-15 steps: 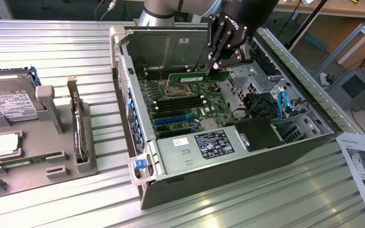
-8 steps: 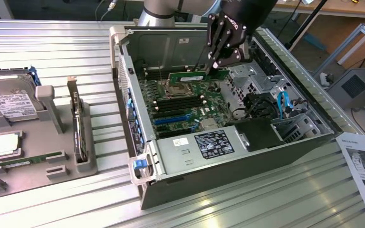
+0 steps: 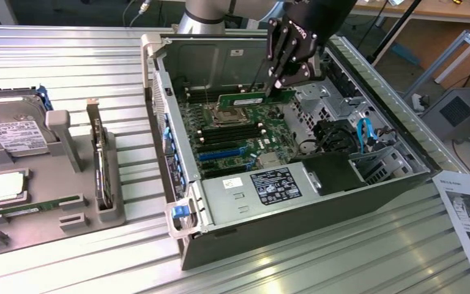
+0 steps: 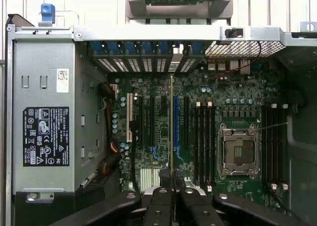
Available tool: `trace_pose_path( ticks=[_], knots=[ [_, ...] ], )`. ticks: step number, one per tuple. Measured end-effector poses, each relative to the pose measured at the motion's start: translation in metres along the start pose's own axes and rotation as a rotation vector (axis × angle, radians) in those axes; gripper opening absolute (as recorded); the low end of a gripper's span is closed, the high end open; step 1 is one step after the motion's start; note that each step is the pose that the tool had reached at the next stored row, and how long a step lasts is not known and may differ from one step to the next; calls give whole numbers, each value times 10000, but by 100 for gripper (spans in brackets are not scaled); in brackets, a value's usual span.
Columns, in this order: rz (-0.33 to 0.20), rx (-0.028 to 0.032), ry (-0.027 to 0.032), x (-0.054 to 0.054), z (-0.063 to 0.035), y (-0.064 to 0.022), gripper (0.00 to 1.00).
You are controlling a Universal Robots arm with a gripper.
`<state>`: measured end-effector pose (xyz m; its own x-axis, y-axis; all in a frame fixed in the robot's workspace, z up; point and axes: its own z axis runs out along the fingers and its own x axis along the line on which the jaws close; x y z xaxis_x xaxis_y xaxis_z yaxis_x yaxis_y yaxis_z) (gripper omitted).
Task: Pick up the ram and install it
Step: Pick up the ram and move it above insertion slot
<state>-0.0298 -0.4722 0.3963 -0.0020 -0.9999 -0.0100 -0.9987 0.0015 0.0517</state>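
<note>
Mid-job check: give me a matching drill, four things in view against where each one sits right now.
1. ram
2. spare green stick
3. processor socket
4. power supply

a. lying in the grey tray, outside the case
b. mounted on the motherboard
c. held by the gripper above the motherboard
d. inside the case, black label facing up

Pairs: 1-c, 2-a, 3-b, 4-d
</note>
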Motion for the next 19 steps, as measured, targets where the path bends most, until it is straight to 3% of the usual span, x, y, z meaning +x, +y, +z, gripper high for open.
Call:
trace_pose_path(
  ticks=[5,11,19],
  knots=[
    [-21,84,-4,-2,6,0,12],
    [-20,85,-4,-10,7,0,12],
    [-20,85,-4,-119,21,-1,12]
  ],
)
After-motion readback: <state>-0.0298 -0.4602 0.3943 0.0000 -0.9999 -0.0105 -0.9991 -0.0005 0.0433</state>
